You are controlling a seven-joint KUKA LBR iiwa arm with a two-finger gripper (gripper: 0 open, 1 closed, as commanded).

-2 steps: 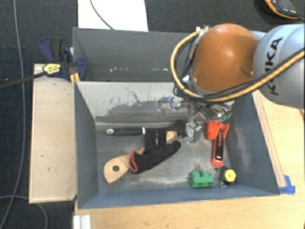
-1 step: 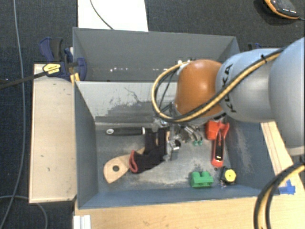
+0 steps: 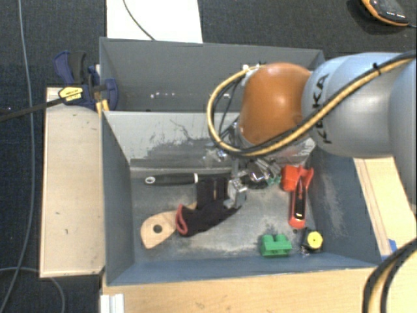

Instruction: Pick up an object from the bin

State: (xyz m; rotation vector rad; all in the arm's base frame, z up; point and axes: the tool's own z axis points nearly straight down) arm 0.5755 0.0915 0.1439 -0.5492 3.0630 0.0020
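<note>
My gripper (image 3: 234,189) is low in the middle of the bin, under the orange wrist cover. It sits at the upper right end of a black, soft-looking thing with a red rim (image 3: 202,215), which lies slanted across the bin floor. A flat tan wooden piece with a hole (image 3: 156,230) lies at that black thing's lower left end. A dark bar with a silver tip (image 3: 171,179) lies along the back wall, just left of the gripper. A red and black hand tool (image 3: 298,194) lies to the gripper's right.
A green block (image 3: 275,244) and a small yellow round thing (image 3: 314,241) lie near the front wall at the right. The arm and its cables cover the bin's back right part.
</note>
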